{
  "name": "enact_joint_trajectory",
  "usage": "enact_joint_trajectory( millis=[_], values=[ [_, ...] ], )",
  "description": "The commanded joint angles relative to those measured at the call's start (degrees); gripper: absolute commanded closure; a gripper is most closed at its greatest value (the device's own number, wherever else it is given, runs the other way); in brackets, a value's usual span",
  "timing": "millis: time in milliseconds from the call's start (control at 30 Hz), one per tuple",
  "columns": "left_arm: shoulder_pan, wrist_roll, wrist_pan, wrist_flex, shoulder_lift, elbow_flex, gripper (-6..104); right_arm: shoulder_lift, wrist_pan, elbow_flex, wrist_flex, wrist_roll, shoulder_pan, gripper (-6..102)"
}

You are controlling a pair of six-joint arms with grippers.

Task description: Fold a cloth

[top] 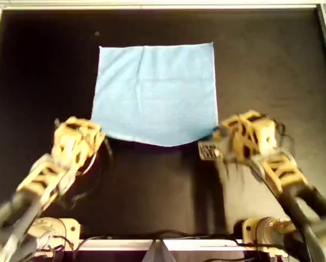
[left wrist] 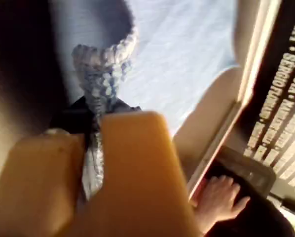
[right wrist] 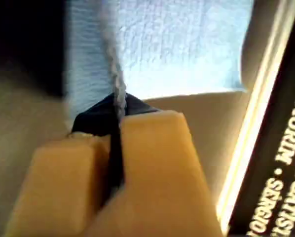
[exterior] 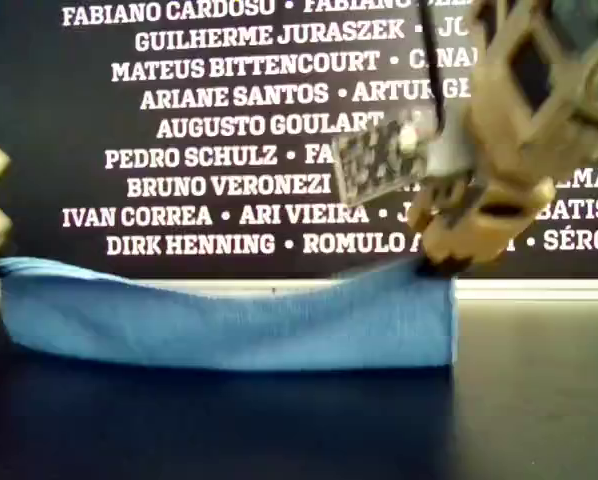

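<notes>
We see the thin light-blue fabric cloth (top: 155,93) spread on the black table (top: 43,82), its near edge lifted. The left gripper (left wrist: 94,129) and right gripper (right wrist: 117,112) each pinch a near corner.

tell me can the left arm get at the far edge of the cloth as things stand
Probably not freely: the left tool is shut on a near corner of the cloth, so it would have to carry that corner along.
</notes>
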State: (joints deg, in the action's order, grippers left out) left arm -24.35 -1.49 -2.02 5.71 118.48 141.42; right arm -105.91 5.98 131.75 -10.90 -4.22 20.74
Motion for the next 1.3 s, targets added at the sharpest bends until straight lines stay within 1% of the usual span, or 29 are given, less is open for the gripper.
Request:
enact_joint_trajectory(
  millis=[0,133,267,333,400,467,700,967,1067,1133,1200,1267],
  values=[
    [0.18,-0.35,-0.44,-4.22,-9.76,-10.81,99,7.47,0.09,-11.87,5.45,0.18,-0.62,96],
    [0.53,-0.35,-0.53,-4.31,-19.51,-21.53,99,19.86,0.09,-24.17,5.98,0.18,-0.62,96],
    [4.13,-0.35,-0.53,-4.31,-25.49,-30.32,99,28.12,0.09,-36.04,5.98,0.26,-0.79,96],
    [6.5,-0.35,-0.53,-4.31,-28.92,-34.8,99,31.55,0.09,-42.19,5.98,0.26,-1.23,96],
    [8.79,-0.35,0.09,-4.39,-32.52,-39.02,99,35.6,0.18,-47.37,5.98,0.26,-2.46,96],
    [9.84,-0.35,0.09,-4.39,-36.21,-43.33,99,39.11,0.18,-52.65,5.98,0.26,-3.43,96],
    [9.93,-0.26,0.44,-4.48,-50.19,-57.92,99,50.63,1.05,-68.03,5.98,0.26,-6.5,96],
    [10.2,-0.26,0.35,-4.48,-63.11,-73.65,99,61.7,1.05,-82.79,5.98,0.26,-6.59,96],
    [10.2,-0.26,-0.44,-4.48,-66.62,-78.57,99,64.6,1.05,-86.13,5.98,0.26,-6.68,96],
    [10.2,-0.26,-0.44,-4.48,-68.64,-81.74,99,66.45,1.05,-88.07,5.98,0.26,-6.68,96],
    [10.81,-0.26,-0.44,-4.48,-70.93,-84.73,99,68.12,0.26,-90.35,5.98,0.26,-6.68,96],
    [10.99,-0.26,-0.53,-4.48,-72.77,-87.45,99,70.05,0.18,-92.81,5.98,0.26,-6.77,96]
  ],
)
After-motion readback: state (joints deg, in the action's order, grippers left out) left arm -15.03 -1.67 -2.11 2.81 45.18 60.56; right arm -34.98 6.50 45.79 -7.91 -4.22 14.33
